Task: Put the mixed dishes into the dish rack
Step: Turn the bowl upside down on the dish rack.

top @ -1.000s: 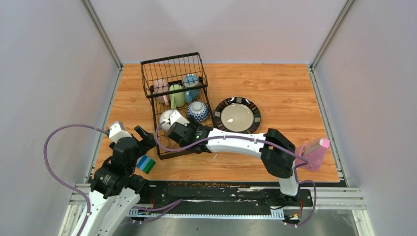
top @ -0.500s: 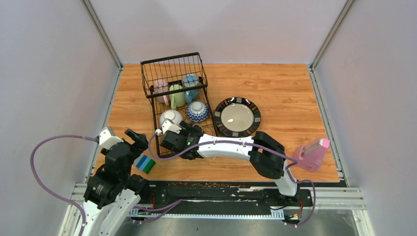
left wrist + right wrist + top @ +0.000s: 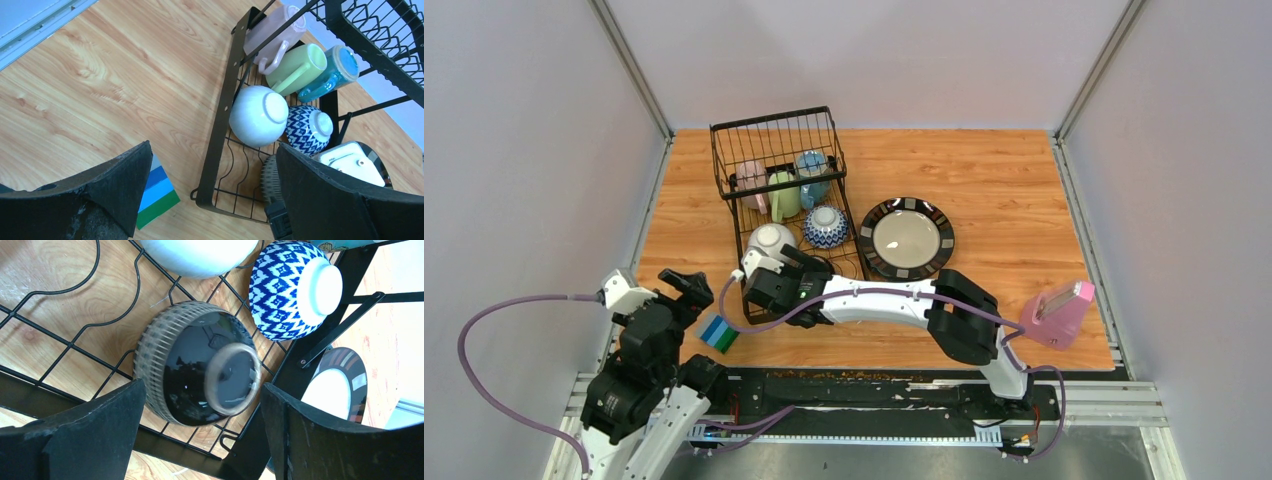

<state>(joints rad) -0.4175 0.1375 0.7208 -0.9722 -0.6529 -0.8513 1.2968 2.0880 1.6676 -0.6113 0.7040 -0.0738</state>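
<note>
The black wire dish rack (image 3: 771, 118) holds a pink mug (image 3: 751, 177), a green mug (image 3: 784, 193) and a blue mug (image 3: 812, 170) on its low tray. A white bowl (image 3: 771, 238) and a blue patterned bowl (image 3: 825, 226) lie on its low tray. In the right wrist view a dark ribbed bowl (image 3: 200, 370) lies upside down on the tray wires, slightly blurred. My right gripper (image 3: 203, 390) stands open around it, fingers off its sides. A black-rimmed cream plate (image 3: 907, 236) sits on the table right of the rack. My left gripper (image 3: 686, 285) is open and empty, left of the rack's front corner.
A blue-green striped sponge block (image 3: 719, 333) lies on the table just below my left gripper, by the rack's near-left corner (image 3: 225, 100). A pink container (image 3: 1057, 313) stands at the table's near right edge. Grey walls close the table on three sides.
My right gripper slid toward the rack's near-left corner and its jaws widened off the dark bowl. The left arm drew back to the left and up.
</note>
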